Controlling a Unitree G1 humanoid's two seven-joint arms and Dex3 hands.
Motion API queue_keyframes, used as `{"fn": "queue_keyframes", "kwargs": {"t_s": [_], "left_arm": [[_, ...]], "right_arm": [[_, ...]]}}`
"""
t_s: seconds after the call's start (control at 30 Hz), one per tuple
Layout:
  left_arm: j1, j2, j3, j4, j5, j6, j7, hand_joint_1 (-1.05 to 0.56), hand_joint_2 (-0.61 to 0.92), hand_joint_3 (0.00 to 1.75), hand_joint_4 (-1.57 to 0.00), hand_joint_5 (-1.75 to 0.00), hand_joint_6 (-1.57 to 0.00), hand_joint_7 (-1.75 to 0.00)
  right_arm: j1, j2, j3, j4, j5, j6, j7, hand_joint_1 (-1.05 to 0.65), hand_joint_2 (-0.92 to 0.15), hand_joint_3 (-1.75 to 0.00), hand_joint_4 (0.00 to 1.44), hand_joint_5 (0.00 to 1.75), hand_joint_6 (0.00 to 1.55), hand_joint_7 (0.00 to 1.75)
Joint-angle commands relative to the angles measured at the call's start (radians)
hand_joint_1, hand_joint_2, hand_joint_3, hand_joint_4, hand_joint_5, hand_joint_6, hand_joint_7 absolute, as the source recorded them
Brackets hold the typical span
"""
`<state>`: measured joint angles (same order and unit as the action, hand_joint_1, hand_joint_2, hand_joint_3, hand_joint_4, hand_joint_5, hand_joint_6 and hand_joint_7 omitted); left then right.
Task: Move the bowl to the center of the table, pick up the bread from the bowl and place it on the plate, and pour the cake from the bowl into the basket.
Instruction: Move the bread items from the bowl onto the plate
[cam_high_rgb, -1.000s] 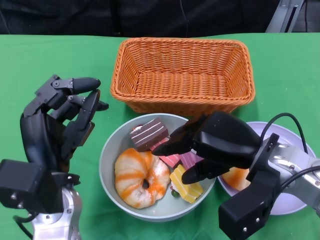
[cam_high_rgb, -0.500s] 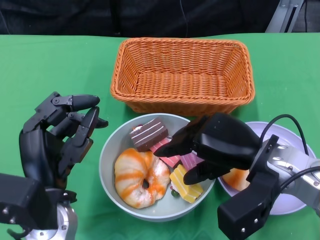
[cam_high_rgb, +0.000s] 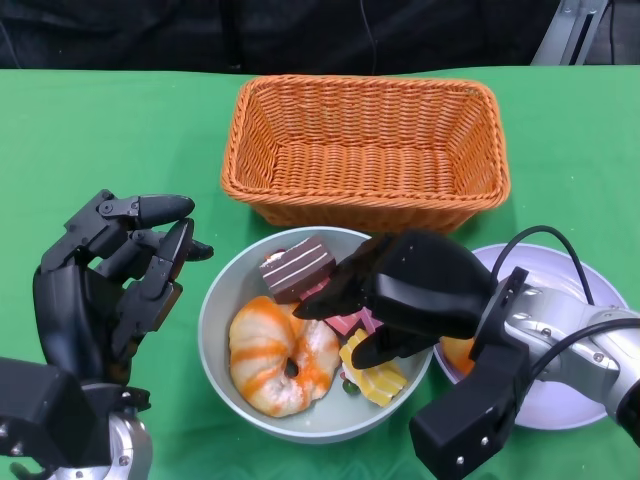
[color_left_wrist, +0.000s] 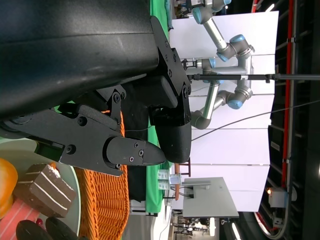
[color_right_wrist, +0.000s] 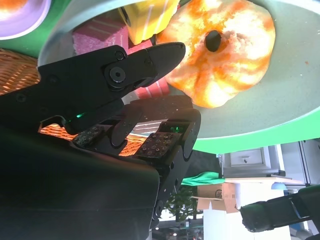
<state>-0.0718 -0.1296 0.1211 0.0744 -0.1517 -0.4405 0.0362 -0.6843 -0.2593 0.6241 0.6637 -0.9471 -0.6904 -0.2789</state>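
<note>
Nearest the robot, the right hand reaches over the right rim of the round pale grey-green bowl, its fingers spread above the cakes and grasping nothing. In the bowl lie an orange-and-white ring-shaped bread at the near left, a yellow layered cake slice and a pink cake slice under the right hand, and a brown-and-white striped chocolate cake slice at the far side. The left hand stands left of the bowl, apart from it, fingers loosely curled and empty. Right of the bowl sits a lilac round plate carrying an orange piece. Farther back on the green worktop, a rectangular orange wicker basket stands just behind the bowl.
</note>
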Motion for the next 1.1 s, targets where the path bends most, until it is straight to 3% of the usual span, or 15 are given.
{"fn": "queue_keyframes", "kwargs": {"t_s": [0.03, 1.1], "left_arm": [[-0.007, 0.005, 0.008, -0.018, -0.001, -0.006, 0.006, -0.20, 0.92, 0.29, -0.80, -1.22, -0.92, -0.77], [-0.001, -0.041, 0.001, -0.060, 0.025, -0.002, 0.036, -0.19, 0.92, 0.30, -0.81, -1.22, -0.95, -0.73]], "right_arm": [[-0.021, 0.006, 0.014, 0.015, -0.002, -0.005, -0.024, -0.74, -0.90, -0.01, 0.75, 0.01, 0.74, 0.01], [-0.052, 0.099, 0.097, 0.173, 0.009, -0.043, -0.061, -0.70, -0.89, 0.00, 0.69, 0.00, 0.73, 0.00]]}}
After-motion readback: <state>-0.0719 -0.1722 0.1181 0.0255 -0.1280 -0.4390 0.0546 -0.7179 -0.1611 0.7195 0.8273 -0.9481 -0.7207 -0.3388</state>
